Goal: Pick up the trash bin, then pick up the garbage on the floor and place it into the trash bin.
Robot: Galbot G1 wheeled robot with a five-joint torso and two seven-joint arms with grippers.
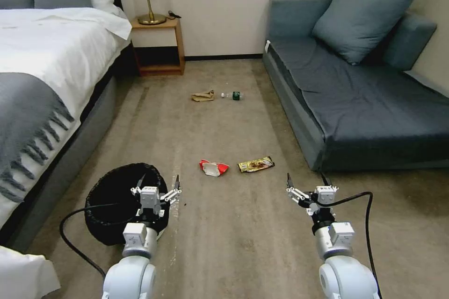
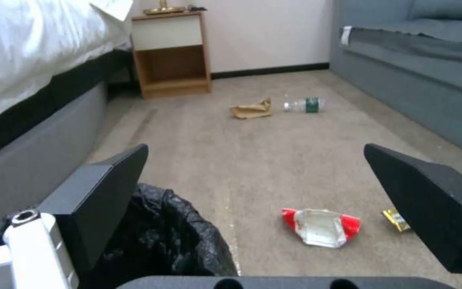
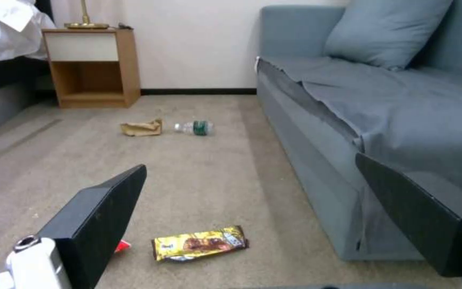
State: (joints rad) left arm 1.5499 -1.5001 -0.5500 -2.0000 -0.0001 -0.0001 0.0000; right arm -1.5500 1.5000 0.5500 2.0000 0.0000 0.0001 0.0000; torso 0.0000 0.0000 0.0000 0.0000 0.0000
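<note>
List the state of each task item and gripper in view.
trash bin: upright on the floor, not gripped.
red-and-white wrapper: crumpled, on floor.
gold-brown wrapper: flat, on floor.
brown paper bag: crumpled, on floor.
bottle: on its side.
left gripper: open, empty.
right gripper: open, empty.

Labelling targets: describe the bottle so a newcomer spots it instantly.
Start at the wooden nightstand against the far wall, then come forward onto the carpet. Two litter pieces lie there side by side; the bottle is the one nearer the sofa, clear with a green label, unlike the brown paper bag.
</note>
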